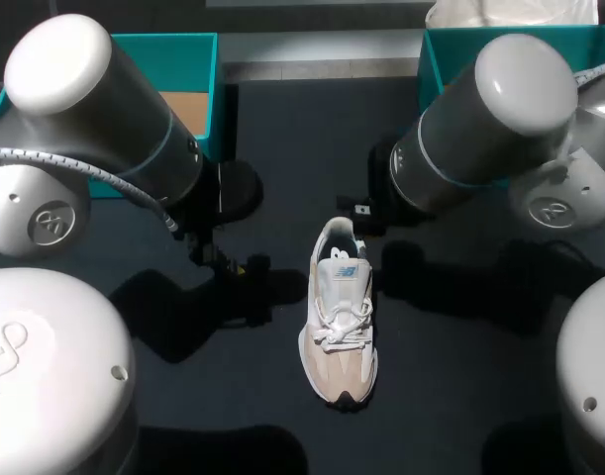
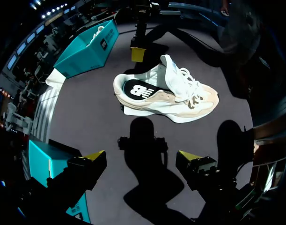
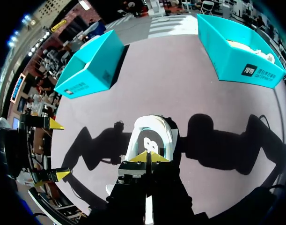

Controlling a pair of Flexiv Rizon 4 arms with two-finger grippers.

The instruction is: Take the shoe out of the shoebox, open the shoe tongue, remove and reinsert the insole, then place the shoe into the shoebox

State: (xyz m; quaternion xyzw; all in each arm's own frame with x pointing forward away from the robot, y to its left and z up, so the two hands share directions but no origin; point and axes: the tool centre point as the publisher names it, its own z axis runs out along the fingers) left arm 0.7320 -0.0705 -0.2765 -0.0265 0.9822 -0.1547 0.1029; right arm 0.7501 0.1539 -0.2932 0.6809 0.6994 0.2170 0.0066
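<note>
Since the shoe lies on the tabletop with its heel far and its toe toward me, the right tool, tips pressed together and holding nothing, is nearer, just at the heel. The left tool, wide open and empty, faces the shoe's flank, apart.
</note>
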